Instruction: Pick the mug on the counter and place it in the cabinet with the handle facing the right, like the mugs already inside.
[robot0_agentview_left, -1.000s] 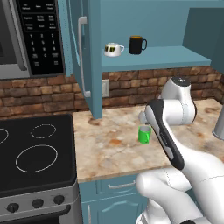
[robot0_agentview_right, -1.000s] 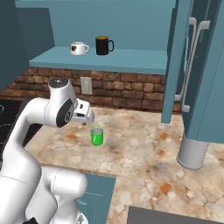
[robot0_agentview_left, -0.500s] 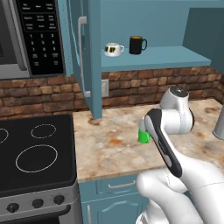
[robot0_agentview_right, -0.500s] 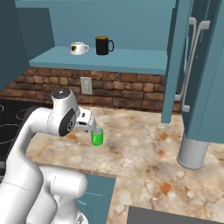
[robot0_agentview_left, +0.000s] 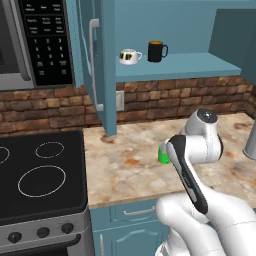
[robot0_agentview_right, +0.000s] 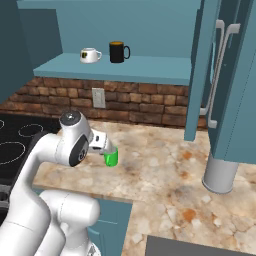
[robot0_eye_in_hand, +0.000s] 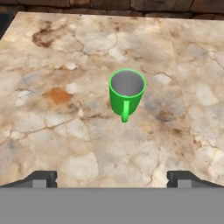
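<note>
A marbled beige tabletop (robot0_agentview_left: 125, 165) with rusty blotches is seen running along a brick back wall (robot0_agentview_left: 165, 97), over teal drawers (robot0_agentview_left: 135, 212). To the left a black stovetop (robot0_agentview_left: 37, 175) is butted up against it, with a microwave (robot0_agentview_left: 30, 40) hung above. A teal cabinet (robot0_agentview_right: 150, 30) is mounted over the tabletop, its door (robot0_agentview_left: 97, 60) swung open with a long silver bar on it. Two mugs are parked on the cabinet shelf, one white mug (robot0_agentview_right: 90, 55) and one black mug (robot0_agentview_right: 118, 51), just beside each other. One green mug (robot0_eye_in_hand: 126, 91) is stood upright on the tabletop, its handle (robot0_eye_in_hand: 125, 111) turned toward the hand camera. The pincer (robot0_eye_in_hand: 112, 178) is held above and near it, fingers spread wide apart, nothing gripped. In the left base view the green mug is half hidden by the arm. One grey cylinder (robot0_agentview_right: 220, 172) is stood on the tabletop, well apart to the right.
</note>
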